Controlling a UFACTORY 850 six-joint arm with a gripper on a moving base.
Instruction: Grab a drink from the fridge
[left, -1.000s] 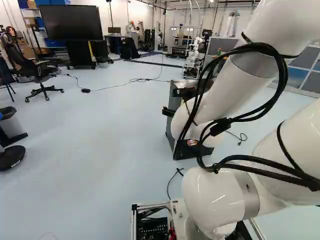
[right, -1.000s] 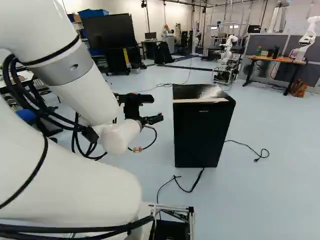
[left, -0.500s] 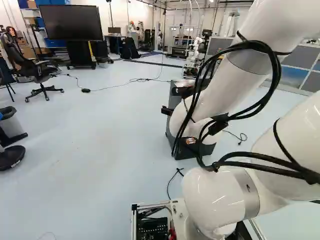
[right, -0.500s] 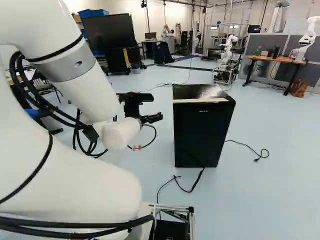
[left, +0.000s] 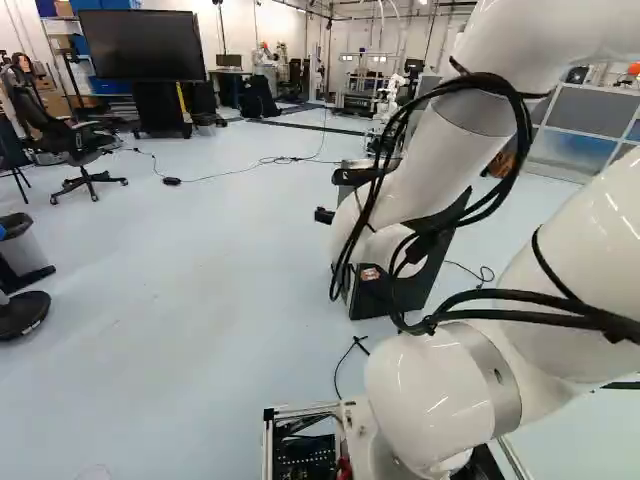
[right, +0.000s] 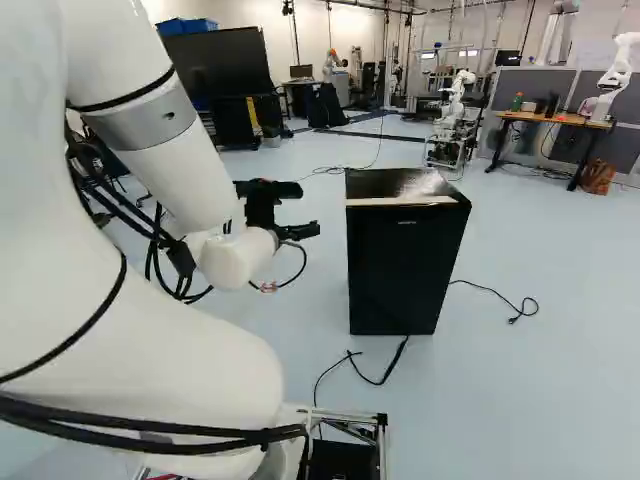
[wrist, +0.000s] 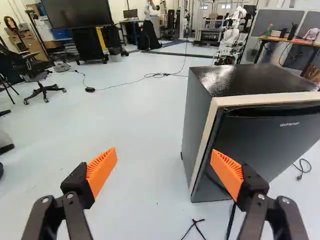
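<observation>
Left base view: fridge (left: 432, 278) partly hidden by the white arm (left: 430, 170). Right base view: fridge fully seen, standing on the floor (right: 530, 400); gripper (right: 311, 229) held up beside it, apart. Wrist view: orange-padded fingers (wrist: 101, 170) spread wide; fridge seen ahead, its near corner partly covered by one pad.

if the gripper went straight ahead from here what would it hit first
Probably the fridge: its near door edge lies ahead of one finger of the open gripper, while the gap faces floor. Depth is hard to judge, so it might just slip past.
</observation>
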